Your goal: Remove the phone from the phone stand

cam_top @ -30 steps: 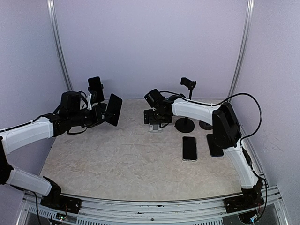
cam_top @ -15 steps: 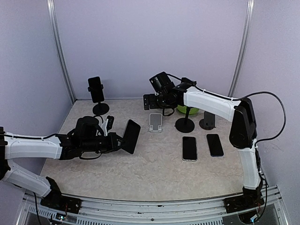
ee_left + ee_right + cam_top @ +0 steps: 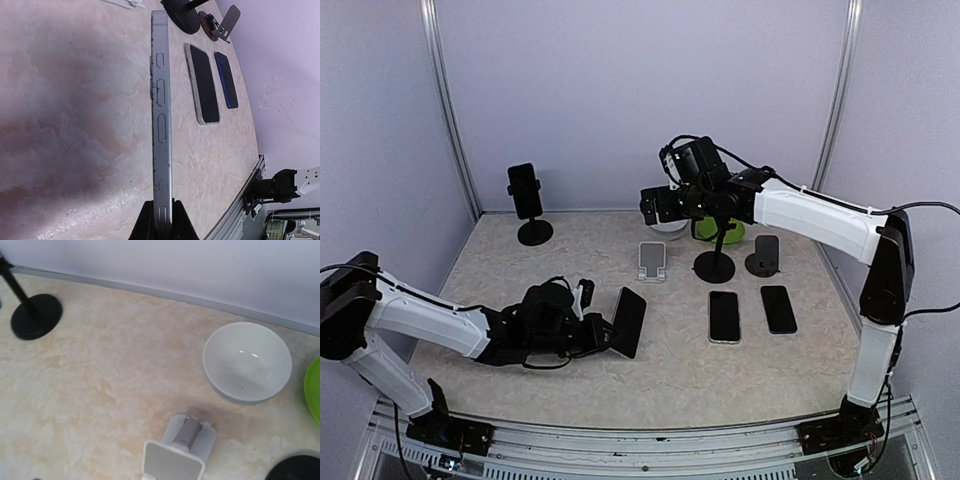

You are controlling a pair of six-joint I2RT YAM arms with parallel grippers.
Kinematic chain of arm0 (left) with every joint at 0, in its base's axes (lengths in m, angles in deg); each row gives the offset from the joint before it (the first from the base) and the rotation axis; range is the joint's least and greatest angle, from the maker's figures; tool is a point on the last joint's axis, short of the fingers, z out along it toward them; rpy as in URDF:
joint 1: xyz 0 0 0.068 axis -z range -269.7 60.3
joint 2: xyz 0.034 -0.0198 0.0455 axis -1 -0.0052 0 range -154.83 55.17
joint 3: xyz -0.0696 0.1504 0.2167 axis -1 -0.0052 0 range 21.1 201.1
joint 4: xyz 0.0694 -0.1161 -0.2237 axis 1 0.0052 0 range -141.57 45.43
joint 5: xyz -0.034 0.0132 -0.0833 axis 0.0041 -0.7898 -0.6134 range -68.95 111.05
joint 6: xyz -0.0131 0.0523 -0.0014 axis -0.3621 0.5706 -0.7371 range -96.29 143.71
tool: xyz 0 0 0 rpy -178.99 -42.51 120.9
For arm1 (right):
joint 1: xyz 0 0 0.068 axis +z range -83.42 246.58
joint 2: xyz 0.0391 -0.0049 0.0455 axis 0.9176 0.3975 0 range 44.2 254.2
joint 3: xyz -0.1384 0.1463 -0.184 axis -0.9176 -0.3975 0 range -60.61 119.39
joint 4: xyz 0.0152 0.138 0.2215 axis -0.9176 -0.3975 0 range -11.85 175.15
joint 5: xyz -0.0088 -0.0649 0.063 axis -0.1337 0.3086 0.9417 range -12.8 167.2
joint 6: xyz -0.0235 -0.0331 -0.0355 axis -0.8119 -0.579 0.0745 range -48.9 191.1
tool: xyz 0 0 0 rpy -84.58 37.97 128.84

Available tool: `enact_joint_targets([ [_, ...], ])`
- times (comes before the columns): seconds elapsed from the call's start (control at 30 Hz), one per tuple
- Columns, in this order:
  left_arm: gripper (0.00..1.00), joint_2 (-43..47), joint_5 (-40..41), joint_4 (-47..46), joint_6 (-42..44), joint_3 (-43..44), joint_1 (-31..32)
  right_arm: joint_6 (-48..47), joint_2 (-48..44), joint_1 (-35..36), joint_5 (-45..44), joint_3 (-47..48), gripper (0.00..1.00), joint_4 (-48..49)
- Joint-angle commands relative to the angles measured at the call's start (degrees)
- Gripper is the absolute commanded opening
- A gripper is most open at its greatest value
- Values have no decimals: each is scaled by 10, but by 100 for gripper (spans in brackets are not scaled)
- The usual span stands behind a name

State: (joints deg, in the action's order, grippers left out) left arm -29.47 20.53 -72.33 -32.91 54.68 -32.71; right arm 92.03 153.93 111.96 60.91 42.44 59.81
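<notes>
A dark phone (image 3: 629, 322) is clamped edge-on in my left gripper (image 3: 609, 336), low over the table at the front centre. The left wrist view shows its grey metal edge (image 3: 160, 110) running away from the shut fingers (image 3: 143, 226). The white phone stand (image 3: 652, 262) sits bare at the table's middle back, also seen from above in the right wrist view (image 3: 175, 454). My right gripper (image 3: 656, 206) hovers high above and behind that stand, open and holding nothing; its fingers stay outside the right wrist view.
Two phones (image 3: 724, 316) (image 3: 779, 309) lie flat right of centre. A black pole stand (image 3: 715, 266) and a small stand (image 3: 763, 256) are behind them. A white bowl (image 3: 247, 361) and a green bowl (image 3: 722, 231) sit at the back. Back left, another phone rests on a black stand (image 3: 525, 191).
The left arm has swung down and toward the front centre, carrying the phone close to the table. The right arm has lifted up and back to the right, away from the white stand.
</notes>
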Motion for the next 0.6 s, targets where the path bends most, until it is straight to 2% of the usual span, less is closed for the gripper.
enact_joint_targets([
  [0.0, 0, -64, 39, -97, -51, 47, 33, -22, -61, 5, 29, -53, 100, 40],
  [0.17, 0, -150, 52, -105, -84, 103, 54, -30, -89, 4, 38, -80, 100, 39],
  [0.33, 0, -222, 49, -73, -96, 178, 64, -38, -109, 4, 44, -100, 100, 35],
  [0.57, 0, -242, 110, -34, -146, 183, 58, -45, -135, 5, 40, -125, 100, 36],
])
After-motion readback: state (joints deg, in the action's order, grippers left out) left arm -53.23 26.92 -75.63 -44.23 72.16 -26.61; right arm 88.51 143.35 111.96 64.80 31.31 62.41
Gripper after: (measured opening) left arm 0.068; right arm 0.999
